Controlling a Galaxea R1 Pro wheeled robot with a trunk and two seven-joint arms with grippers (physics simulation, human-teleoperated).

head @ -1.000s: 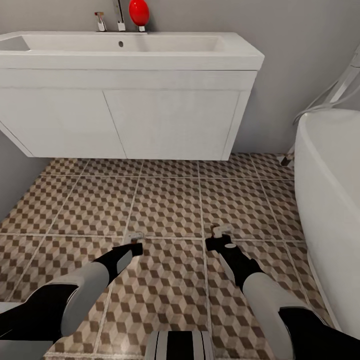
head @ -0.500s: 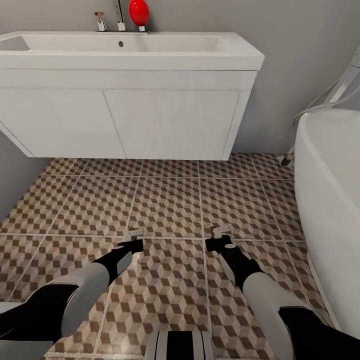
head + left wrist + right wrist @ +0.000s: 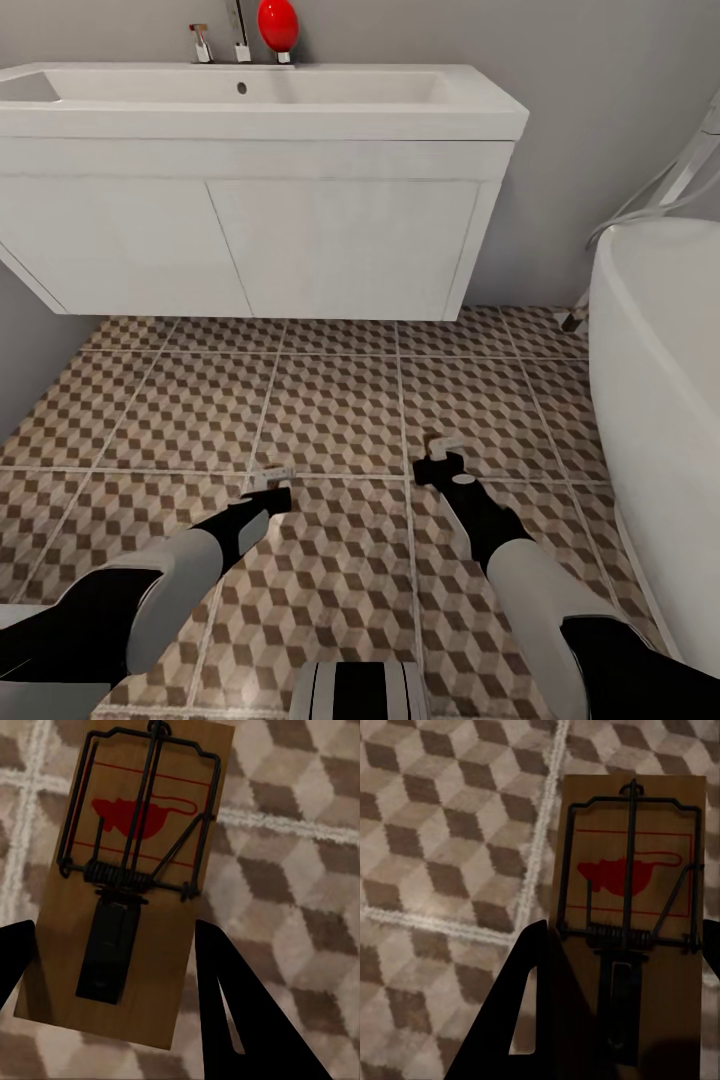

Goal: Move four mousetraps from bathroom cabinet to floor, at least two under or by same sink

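As my left arm sinks lower than it was a second ago, my left gripper (image 3: 268,494) brings the left mousetrap (image 3: 169,967) down close to the bathroom floor (image 3: 330,410). My right gripper (image 3: 440,464) has slid a little way forward toward the sink (image 3: 250,110), and the right mousetrap (image 3: 630,870) goes with it. Each gripper pinches its small brown board by the two long edges, with a black finger on each side (I have not let go of either one). The traps sit flat, wire side up, above the cube tiles. The sink, the bathtub (image 3: 660,350) and the floor look the same as before, so my head did not move. I think both traps are nearly down. They hang in front of the sink, not yet under it.
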